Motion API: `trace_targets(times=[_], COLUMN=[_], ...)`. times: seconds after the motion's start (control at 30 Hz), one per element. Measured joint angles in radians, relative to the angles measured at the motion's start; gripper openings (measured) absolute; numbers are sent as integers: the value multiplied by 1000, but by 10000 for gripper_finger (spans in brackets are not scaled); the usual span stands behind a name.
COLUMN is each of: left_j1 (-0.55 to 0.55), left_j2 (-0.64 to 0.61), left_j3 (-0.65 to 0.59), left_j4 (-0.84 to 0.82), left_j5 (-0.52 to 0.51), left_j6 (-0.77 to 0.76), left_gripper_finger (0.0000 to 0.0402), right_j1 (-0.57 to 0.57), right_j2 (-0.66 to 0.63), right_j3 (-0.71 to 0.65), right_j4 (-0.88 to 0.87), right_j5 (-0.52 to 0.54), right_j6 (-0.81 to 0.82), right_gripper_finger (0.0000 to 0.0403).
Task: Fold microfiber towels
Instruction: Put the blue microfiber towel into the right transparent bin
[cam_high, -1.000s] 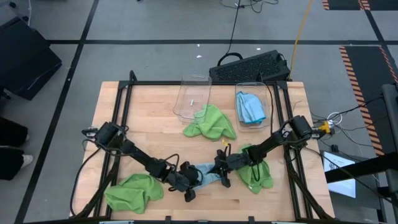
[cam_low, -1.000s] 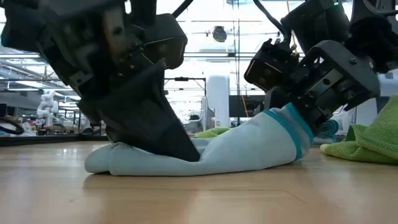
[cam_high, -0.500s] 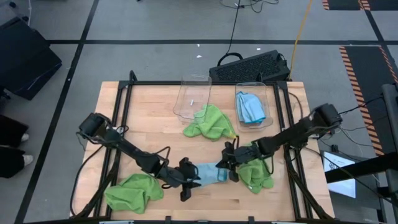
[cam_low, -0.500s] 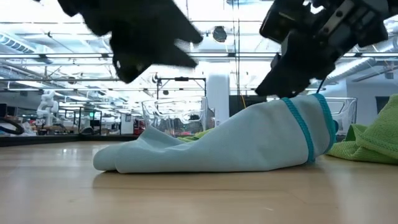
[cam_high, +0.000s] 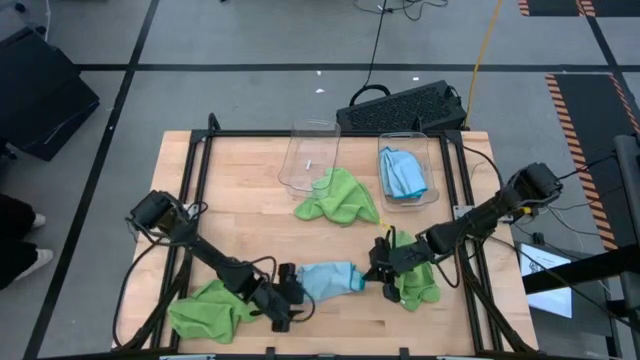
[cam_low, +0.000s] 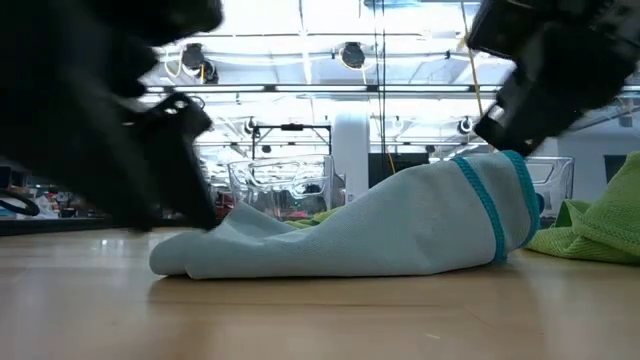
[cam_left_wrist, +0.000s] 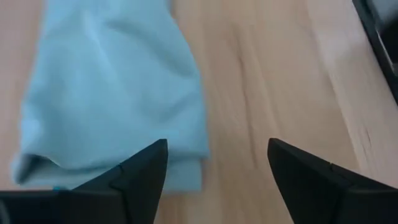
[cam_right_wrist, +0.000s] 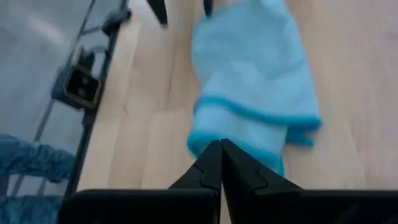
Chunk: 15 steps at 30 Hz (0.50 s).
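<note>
Soft matt cloth towel (cam_high: 327, 279), wood table (cam_high: 250, 190)

Robotics lab, open hall, ceiling trusses (cam_low: 330, 90), taped concrete floor (cam_high: 250, 40)

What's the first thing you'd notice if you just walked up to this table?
A light blue towel lies bunched near the table's front edge, right between two robot claws. The left claw is open beside one end, and the shut right claw is at the other. Lime green towels lie around it.
</note>
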Motion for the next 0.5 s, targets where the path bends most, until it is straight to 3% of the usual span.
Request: trace_targets(times=[0.1,0.3,0.5], left_j1=[-30,-44,1], left_j2=[-2,-3,29], left_j3=[0,0,-1], left_j4=[-30,-31,-16], left_j5=[-18,-183,-129], left_j6=[76,241,324], left_gripper_finger=[274,274,273], right_j1=[20,29,29], right_j2=[1,1,0], right_j3=[-26,-79,-87], right_j4=[20,85,105], right_j5=[5,4,7], right_j6=[29,78,116], right_gripper_finger=[0,0,0])
